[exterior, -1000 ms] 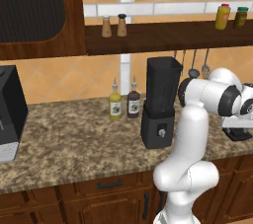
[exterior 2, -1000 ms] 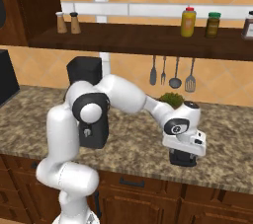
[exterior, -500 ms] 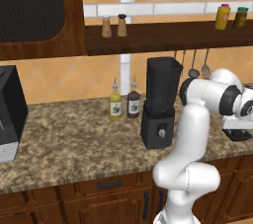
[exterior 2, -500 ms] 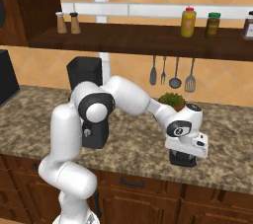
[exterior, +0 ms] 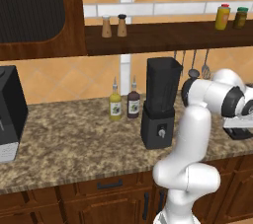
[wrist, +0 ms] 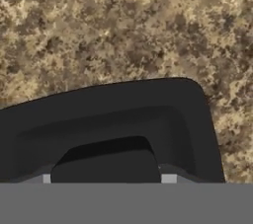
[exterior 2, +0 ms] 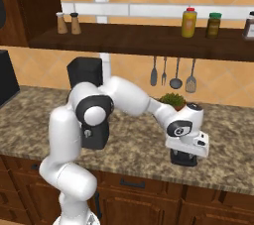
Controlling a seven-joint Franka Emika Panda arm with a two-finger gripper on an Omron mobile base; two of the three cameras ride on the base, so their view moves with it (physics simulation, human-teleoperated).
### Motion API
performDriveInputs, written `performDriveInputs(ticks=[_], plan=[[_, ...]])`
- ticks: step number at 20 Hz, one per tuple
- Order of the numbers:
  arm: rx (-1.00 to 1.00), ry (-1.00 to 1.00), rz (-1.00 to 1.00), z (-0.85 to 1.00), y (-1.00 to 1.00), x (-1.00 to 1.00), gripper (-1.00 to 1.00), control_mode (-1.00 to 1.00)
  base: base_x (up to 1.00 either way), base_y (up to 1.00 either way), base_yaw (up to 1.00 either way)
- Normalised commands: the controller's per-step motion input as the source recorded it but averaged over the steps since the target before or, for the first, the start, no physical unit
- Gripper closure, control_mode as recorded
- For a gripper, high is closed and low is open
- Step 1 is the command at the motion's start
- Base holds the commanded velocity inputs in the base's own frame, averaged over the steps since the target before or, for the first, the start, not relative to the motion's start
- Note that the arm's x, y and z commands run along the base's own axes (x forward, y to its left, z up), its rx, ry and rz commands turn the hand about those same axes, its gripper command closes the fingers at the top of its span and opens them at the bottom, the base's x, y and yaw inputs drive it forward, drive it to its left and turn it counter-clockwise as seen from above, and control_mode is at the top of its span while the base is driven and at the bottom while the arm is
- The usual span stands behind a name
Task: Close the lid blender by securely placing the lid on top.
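Speckled brown granite surface (exterior: 74, 144) is seen running under an orange tiled wall, with dark wood cabinets below and a dark wooden shelf (exterior 2: 149, 40) above. On the surface, toward the front edge, the blender (exterior: 159, 102) is stood: a black boxy base with a small round front knob and a tall dark translucent square jar widening upward, its mouth uncovered. Two small sauce bottles (exterior: 123, 102) are set just beside it on its left side in the left base view.

Well apart from the blender, near the front edge of the surface, the gripper (exterior 2: 184, 155) is lowered close to the granite. In the hand view a thin flat black squarish lid (wrist: 113, 124) with a raised rim and a rounded corner is seen lying on the speckled stone, directly under the hand. Whether the fingers are closed on the lid or spread cannot be told.

Hanging metal utensils (exterior 2: 173, 73) are noted under the shelf, and a small green potted plant (exterior 2: 172, 101) behind the arm.
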Motion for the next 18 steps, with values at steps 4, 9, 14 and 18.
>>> performDriveInputs(ticks=[4,9,14,18], plan=[[0.00,-0.08,0.00,0.99,0.14,-0.09,1.00,-1.00,0.00,0.00,0.00],[0.00,-0.03,0.00,1.00,0.27,-0.02,1.00,-1.00,0.00,0.00,0.00],[0.00,-0.08,-0.03,0.39,0.41,-0.29,1.00,-1.00,0.00,0.00,0.00],[0.00,-0.19,-0.01,0.49,0.30,-0.61,1.00,-1.00,0.00,0.00,0.00]])
